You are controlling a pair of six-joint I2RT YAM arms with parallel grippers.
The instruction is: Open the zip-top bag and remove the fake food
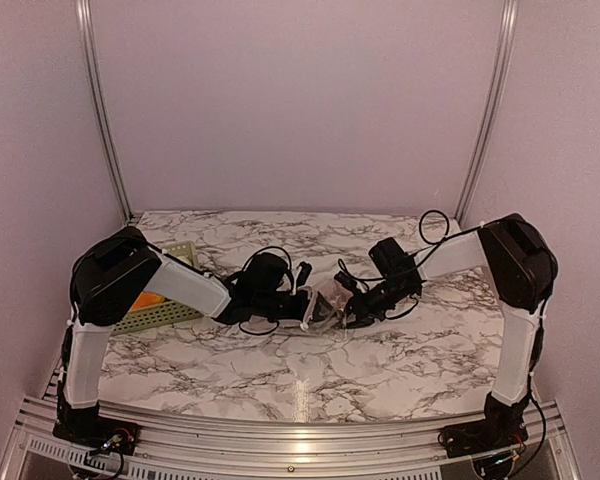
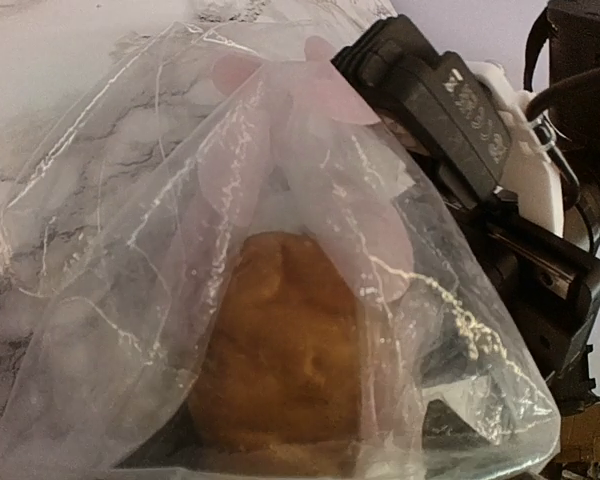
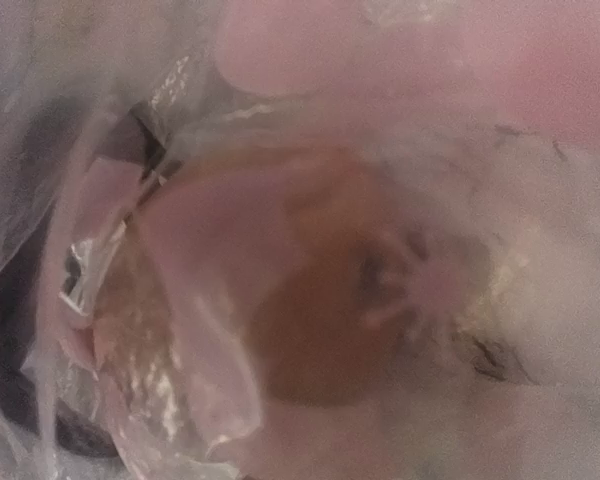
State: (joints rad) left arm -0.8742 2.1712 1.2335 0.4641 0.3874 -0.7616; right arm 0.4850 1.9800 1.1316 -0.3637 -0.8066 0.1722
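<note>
Zip-top bag point(image 1: 326, 304) holding brown fake food point(image 2: 280, 340) sits between left tool point(image 1: 307, 308) and right tool point(image 1: 349, 310), grips indiscernible.

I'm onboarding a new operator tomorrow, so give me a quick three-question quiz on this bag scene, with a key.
1. True or false: a piece of fake food is inside the zip-top bag.
2. In the left wrist view, that piece is: A blue, B brown, C white?
3. Fill in: in the top view, the pale green basket sits on the ___ side.

Key: 1 true; 2 B; 3 left.
</note>
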